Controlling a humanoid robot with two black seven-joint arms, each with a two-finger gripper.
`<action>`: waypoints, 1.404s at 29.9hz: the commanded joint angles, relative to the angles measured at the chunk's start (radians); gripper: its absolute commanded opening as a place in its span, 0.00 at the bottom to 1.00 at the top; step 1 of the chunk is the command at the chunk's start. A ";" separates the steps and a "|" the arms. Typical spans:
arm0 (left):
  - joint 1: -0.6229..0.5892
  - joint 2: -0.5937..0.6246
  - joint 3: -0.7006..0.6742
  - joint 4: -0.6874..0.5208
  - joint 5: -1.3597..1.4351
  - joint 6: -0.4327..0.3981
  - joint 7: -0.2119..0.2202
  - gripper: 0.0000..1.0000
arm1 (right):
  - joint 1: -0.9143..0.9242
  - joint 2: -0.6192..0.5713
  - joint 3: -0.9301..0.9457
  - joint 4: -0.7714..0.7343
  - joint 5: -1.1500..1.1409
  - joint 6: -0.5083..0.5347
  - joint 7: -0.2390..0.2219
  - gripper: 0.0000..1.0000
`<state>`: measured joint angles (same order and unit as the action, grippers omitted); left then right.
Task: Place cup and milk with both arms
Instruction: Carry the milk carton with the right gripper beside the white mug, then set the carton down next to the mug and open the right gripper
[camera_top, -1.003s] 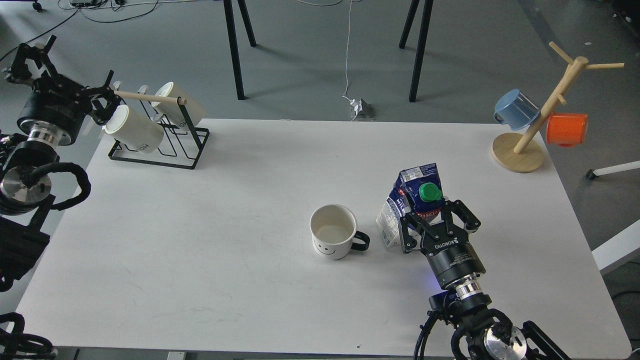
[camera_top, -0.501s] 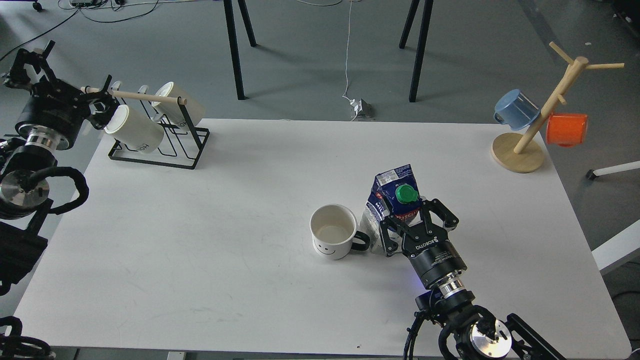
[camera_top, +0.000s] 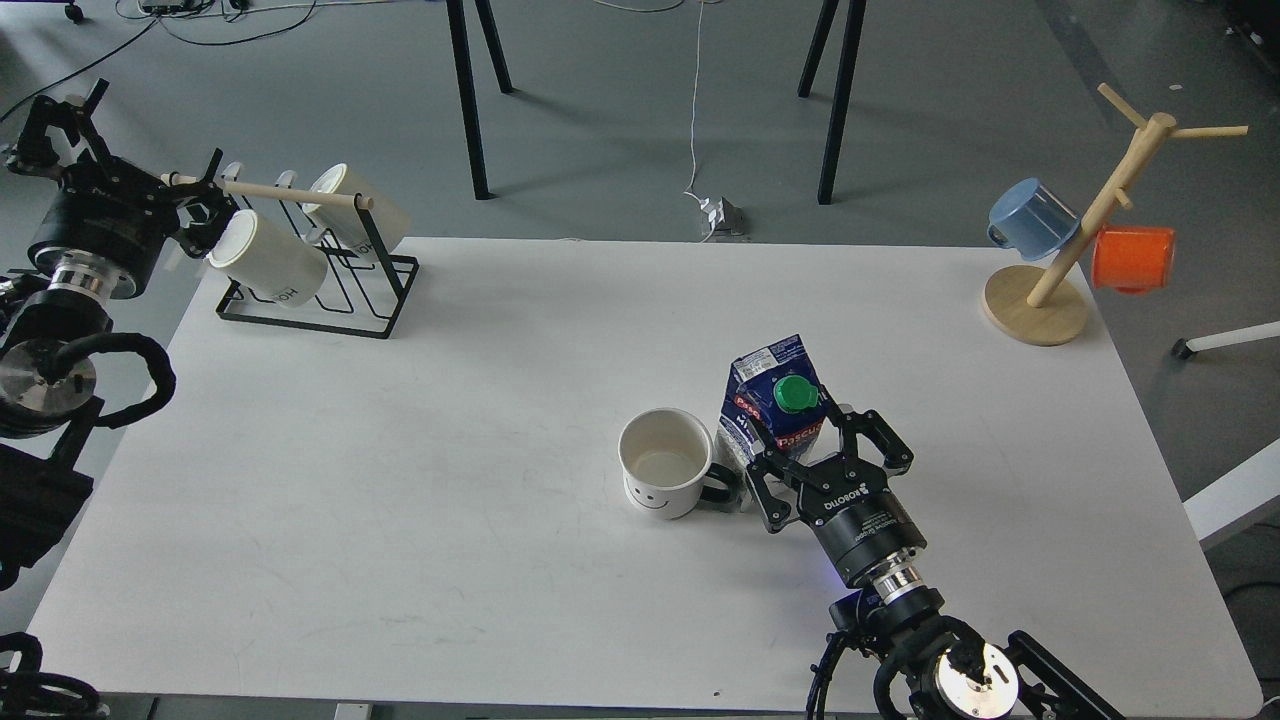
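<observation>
White cup (camera_top: 665, 475), black smiley; blue-white milk (camera_top: 765, 405), green cap.

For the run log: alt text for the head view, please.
The right gripper is letting go of the milk on the white table, right beside the cup. The left gripper is at a rack of cream mugs, far left.

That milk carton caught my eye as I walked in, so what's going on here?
The right claw is open around the blue-and-white gable-top milk carton, letting it go right beside the white ceramic mug with a smiley face on the white table. The left claw is off at the table's far left corner, near the black wire mug rack.
</observation>
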<state>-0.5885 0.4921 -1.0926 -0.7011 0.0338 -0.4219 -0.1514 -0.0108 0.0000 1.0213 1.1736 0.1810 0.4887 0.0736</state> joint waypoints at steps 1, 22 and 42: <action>-0.001 -0.003 0.002 -0.004 -0.002 0.008 -0.004 1.00 | 0.000 0.000 -0.004 0.000 0.000 0.000 -0.003 0.94; -0.001 0.006 0.003 -0.023 -0.002 0.002 -0.001 1.00 | -0.075 0.000 -0.021 0.012 -0.011 0.000 -0.008 0.98; 0.002 0.006 -0.009 -0.021 -0.003 0.002 -0.007 1.00 | -0.152 -0.368 0.190 0.199 0.041 0.000 -0.001 0.98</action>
<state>-0.5890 0.5106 -1.1035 -0.7226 0.0302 -0.4236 -0.1553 -0.2023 -0.3181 1.1572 1.3722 0.2104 0.4887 0.0708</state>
